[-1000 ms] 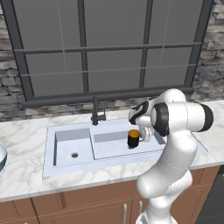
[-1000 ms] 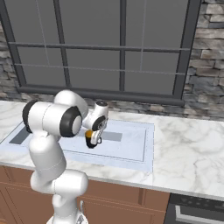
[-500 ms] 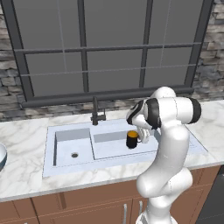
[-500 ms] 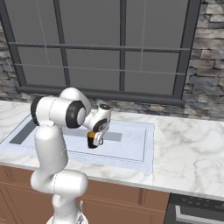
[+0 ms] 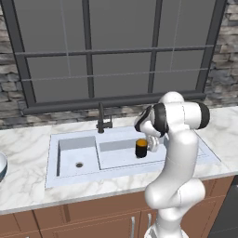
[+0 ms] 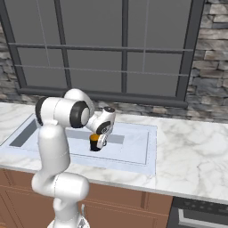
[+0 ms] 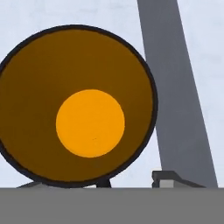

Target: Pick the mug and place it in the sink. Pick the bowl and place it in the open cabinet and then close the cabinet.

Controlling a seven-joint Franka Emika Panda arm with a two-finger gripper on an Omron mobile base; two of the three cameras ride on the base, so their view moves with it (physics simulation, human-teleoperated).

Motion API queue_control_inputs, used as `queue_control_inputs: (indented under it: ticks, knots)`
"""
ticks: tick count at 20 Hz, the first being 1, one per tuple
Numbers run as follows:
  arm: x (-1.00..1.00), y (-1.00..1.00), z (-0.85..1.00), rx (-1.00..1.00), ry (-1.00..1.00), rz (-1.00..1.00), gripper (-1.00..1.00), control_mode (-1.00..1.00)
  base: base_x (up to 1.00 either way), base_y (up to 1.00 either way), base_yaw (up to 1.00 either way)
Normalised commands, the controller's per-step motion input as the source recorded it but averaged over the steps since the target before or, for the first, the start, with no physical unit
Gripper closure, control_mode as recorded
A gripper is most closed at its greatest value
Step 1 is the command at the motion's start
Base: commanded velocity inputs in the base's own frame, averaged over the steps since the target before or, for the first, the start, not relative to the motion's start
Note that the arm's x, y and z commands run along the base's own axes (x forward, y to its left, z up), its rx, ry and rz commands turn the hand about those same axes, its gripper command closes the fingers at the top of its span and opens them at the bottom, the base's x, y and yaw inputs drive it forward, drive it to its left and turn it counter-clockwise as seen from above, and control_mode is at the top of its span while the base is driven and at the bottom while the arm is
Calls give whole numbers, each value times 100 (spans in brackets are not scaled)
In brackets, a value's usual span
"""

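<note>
Gripper (image 6: 99,144) low in the sink's right-hand basin as the left base view has it, hand pointing down at the mug (image 5: 141,148); whether the jaws stand wide or pinch the rim cannot be told, since the white wrist covers the fingers in both base views and the hand view shows only a grey finger tip (image 7: 168,179) just beside the mug's rim. Mug: small near-black cylinder, upright, orange at the top; seen from above in the hand view it is a thin black ring around a brown inner wall with a bright orange round floor; handle not made out. It stands on the basin floor, near the middle. Sink (image 5: 79,139): pale blue-white, rectangular, two basins, a round drain in the left-hand basin, thin black faucet (image 5: 102,119) at the back edge between the basins. Counter (image 6: 191,151): white marble with grey veining, brown wooden base cabinets (image 5: 69,223) below. At the far left edge of the left base view, the rim of a light blue-grey bowl (image 5: 2,166) on the counter, well apart from the sink. Behind: large dark-framed window (image 5: 116,51), grey stone wall (image 6: 213,53) either side.
</note>
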Motion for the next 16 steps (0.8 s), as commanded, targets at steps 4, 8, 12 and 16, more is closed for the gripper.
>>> queue_control_inputs:
  ticks: [4, 8, 12, 16]
  knots:
    - [-31, 0, 19, 2, 0, 1, -100, -100, 0, 0, 0]
    - [-17, 0, 55, 6, 12, 1, -100, -100, 0, 0, 0]
    - [-4, 0, 99, 6, 20, 0, -100, -100, 0, 0, 0]
    - [-4, 0, 100, 1, 17, -3, -100, -100, 0, 0, 0]
